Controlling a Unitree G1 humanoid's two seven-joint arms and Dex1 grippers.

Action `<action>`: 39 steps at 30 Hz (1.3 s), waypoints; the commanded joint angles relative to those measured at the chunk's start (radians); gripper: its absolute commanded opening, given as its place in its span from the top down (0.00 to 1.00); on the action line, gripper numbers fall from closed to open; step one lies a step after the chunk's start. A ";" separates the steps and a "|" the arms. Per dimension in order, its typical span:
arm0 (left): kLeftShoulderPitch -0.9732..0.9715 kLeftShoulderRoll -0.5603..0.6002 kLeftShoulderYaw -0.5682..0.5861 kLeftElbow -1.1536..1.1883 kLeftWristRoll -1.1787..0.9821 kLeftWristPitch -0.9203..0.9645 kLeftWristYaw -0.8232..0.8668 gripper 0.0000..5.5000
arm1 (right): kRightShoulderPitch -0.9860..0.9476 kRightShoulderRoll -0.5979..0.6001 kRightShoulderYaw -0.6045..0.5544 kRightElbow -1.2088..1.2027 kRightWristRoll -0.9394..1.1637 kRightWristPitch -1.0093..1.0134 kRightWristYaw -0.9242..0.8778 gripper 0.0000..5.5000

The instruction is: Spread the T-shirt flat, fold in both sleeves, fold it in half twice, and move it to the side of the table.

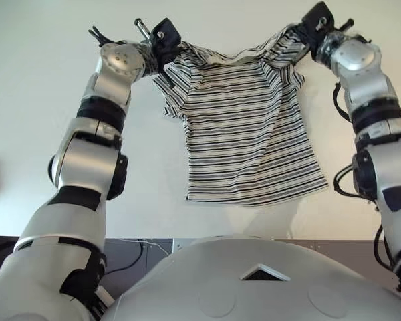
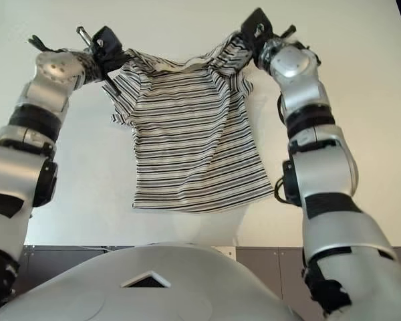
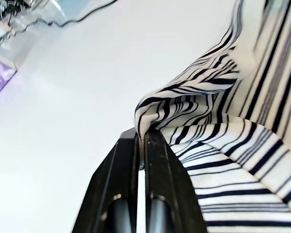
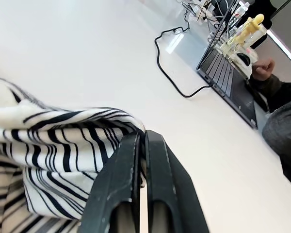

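The T-shirt, white with dark stripes, lies on the white table with its shoulders at the far side and its hem toward me. My left gripper is shut on the left shoulder, its black fingers pinching the bunched cloth. My right gripper is shut on the right shoulder, where the black fingers clamp a fold of striped fabric. The shoulder line is lifted and sags between the two grippers. The lower body of the shirt is creased and slightly skewed.
Bare white table surface surrounds the shirt on all sides. The table's near edge runs just past the hem. On the table beyond the shirt, the right wrist view shows a black cable and a laptop.
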State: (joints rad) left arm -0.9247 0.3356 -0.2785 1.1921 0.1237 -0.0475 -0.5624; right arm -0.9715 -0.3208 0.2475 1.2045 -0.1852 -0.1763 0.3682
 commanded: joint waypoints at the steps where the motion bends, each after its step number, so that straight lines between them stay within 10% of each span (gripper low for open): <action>1: -0.091 -0.073 0.111 0.134 -0.046 0.112 0.080 0.98 | -0.087 0.045 0.009 0.122 -0.063 0.019 -0.049 0.97; 22: -0.098 -0.011 0.043 0.165 0.236 -0.043 0.233 0.98 | 0.015 -0.031 -0.028 0.113 -0.161 -0.132 -0.025 0.82; 29: -0.063 0.019 0.065 0.165 0.240 -0.053 0.278 0.84 | 0.117 -0.045 -0.022 0.063 -0.153 -0.231 0.064 0.81; 39: 0.195 0.130 -0.017 -0.156 0.269 -0.436 0.264 0.84 | 0.262 -0.111 0.003 0.092 -0.168 -0.208 0.128 0.81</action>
State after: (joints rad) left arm -0.8834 0.4431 -0.2488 1.1978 0.3970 -0.3999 -0.1911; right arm -0.7751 -0.3826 0.2482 1.2803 -0.3500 -0.4122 0.4409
